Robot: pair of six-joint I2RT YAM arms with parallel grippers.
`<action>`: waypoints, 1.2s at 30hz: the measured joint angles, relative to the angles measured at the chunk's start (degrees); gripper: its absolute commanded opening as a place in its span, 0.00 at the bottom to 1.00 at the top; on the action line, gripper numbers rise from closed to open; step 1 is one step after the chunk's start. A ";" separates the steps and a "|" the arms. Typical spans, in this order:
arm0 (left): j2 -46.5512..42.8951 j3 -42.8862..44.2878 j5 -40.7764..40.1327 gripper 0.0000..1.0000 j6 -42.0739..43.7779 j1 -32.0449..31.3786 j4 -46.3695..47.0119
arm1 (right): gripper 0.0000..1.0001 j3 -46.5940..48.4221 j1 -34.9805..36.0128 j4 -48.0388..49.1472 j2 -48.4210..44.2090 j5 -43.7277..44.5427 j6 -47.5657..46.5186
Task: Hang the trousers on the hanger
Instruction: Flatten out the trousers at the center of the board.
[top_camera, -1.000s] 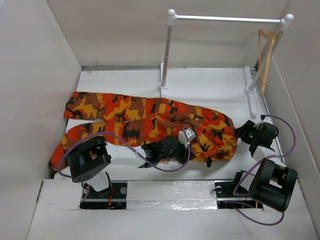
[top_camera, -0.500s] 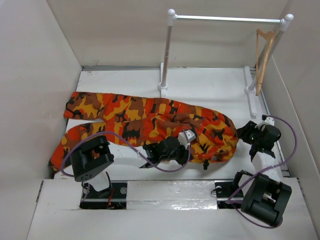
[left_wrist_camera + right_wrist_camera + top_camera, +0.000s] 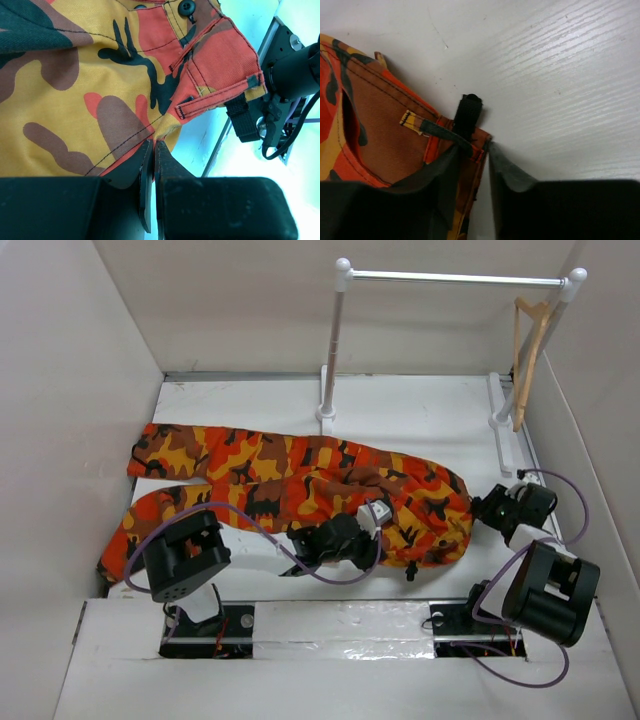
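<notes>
Overhead view of a white desk (image 3: 420, 410) walled in by pale panels. The trousers (image 3: 300, 475), in orange, red, yellow-brown and black camouflage, lie flat across the desk. Their 2 legs run to the left and the waist lies at the right.

The hanger (image 3: 528, 350), thin light-tan wood, hangs at the far right end of a white rail (image 3: 450, 278) on 2 posts at the back of the desk. It is well apart from the trousers.

The left gripper (image 3: 154, 145) is at the near edge of the waist area. In its wrist view, its 2 dark fingers (image 3: 132, 170) are pressed almost together, with a hem of the fabric pinched between the tips. A black button (image 3: 186, 7) and a red belt loop (image 3: 210, 100) show on the cloth beyond them.

The right gripper (image 3: 472, 147) is at the right end of the waistband, low over the desk. Its fingers (image 3: 507, 172) stand a little apart on either side of the waistband corner, just below a short black strap (image 3: 468, 114) sewn there. Fabric fills part of the gap. I cannot tell whether the fingers are actually squeezing the cloth or only straddling it.
</notes>
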 measured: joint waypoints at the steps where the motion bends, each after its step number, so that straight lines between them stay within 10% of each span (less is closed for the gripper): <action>1: 0.13 0.00 0.04 0.00 0.00 0.00 0.02 | 0.27 0.02 0.00 0.50 0.44 -0.17 -0.04; 6: 0.33 0.00 0.02 0.00 0.02 0.00 0.15 | 0.00 -0.04 0.00 1.70 1.14 -0.81 1.14; 17: 4.37 4.35 2.64 0.00 0.61 0.00 0.15 | 0.00 0.57 0.04 11.28 -5.01 0.61 11.89; 30: 31.19 40.00 16.20 0.01 0.90 -0.72 -2.34 | 0.00 19.82 -1.36 19.61 15.98 8.98 17.66; 36: 40.48 53.86 14.34 0.18 1.62 -1.57 -8.41 | 0.00 29.44 -1.62 20.26 28.83 6.71 19.08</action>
